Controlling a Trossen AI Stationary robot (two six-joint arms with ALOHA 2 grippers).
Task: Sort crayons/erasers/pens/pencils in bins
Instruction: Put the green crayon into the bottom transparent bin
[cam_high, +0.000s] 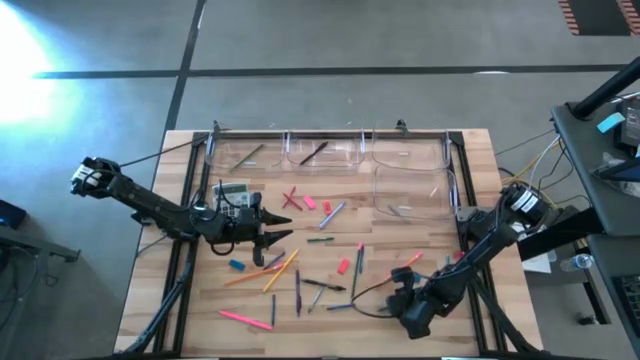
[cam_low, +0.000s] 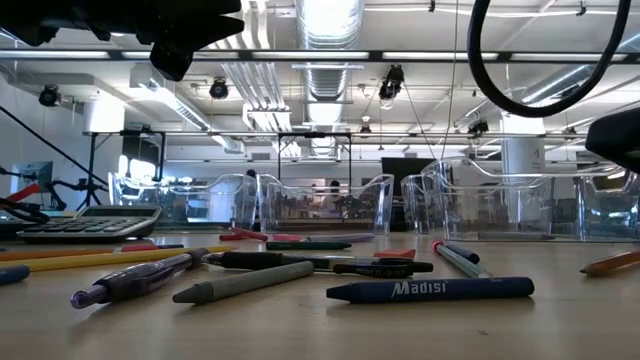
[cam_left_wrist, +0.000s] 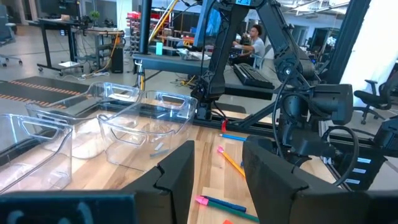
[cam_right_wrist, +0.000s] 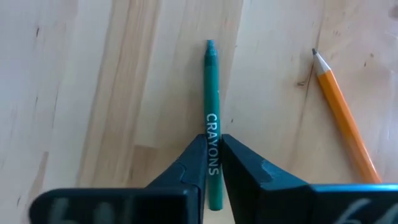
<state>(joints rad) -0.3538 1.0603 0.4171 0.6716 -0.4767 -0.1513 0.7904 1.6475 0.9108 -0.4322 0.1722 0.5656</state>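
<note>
Right gripper (cam_right_wrist: 212, 163) clamped on green crayon (cam_right_wrist: 212, 106) atop pale wooden table (cam_right_wrist: 93, 93), orange pencil (cam_right_wrist: 344, 118) alongside.

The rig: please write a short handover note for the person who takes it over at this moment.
Right gripper: down at the near side of the table, shut on a green crayon; an orange pencil lies beside it.
Left gripper: open, empty, above the table's left part near the calculator.
Bins: along the far edge; a few sticks are already inside.
Left to do: most pencils, pens and erasers are scattered on the table.
</note>
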